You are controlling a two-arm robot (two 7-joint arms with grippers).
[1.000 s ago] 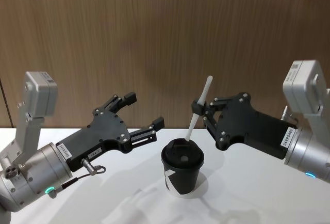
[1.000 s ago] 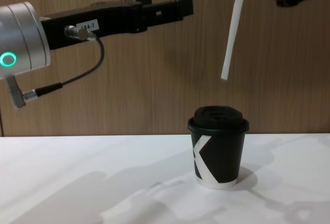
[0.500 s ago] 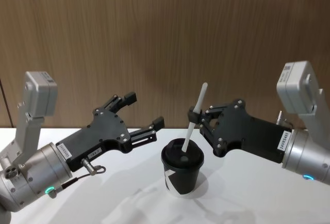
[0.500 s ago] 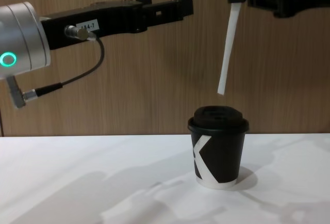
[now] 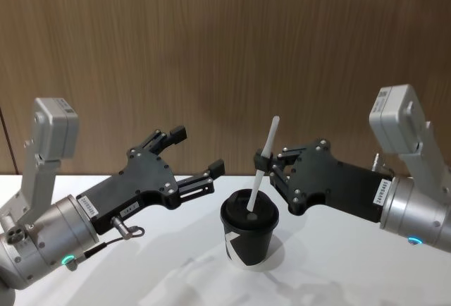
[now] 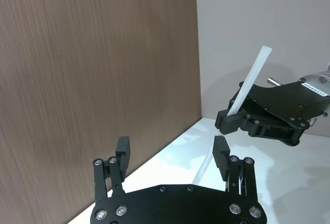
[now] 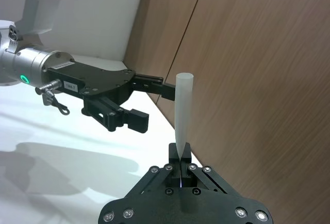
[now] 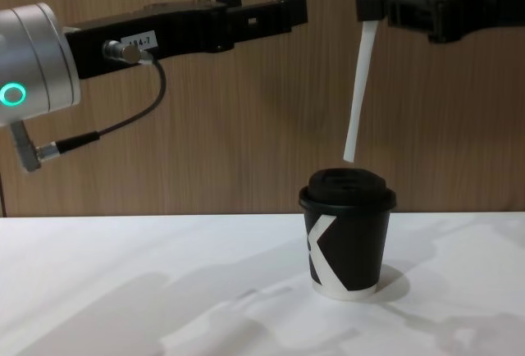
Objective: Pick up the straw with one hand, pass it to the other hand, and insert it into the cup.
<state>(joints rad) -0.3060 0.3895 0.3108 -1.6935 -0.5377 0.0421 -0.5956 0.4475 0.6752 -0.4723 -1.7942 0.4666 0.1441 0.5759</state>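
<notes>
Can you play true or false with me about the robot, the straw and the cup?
1. The right gripper holds the straw. True.
2. The straw's tip is already inside the cup. False: in the chest view it hangs just above the lid.
3. The left gripper is open and holds nothing. True.
4. The cup has tipped over. False: it stands upright on the table.

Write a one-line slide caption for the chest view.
Right pincer holds the white straw tilted, tip just above the black lidded cup; left pincer open nearby.
</notes>
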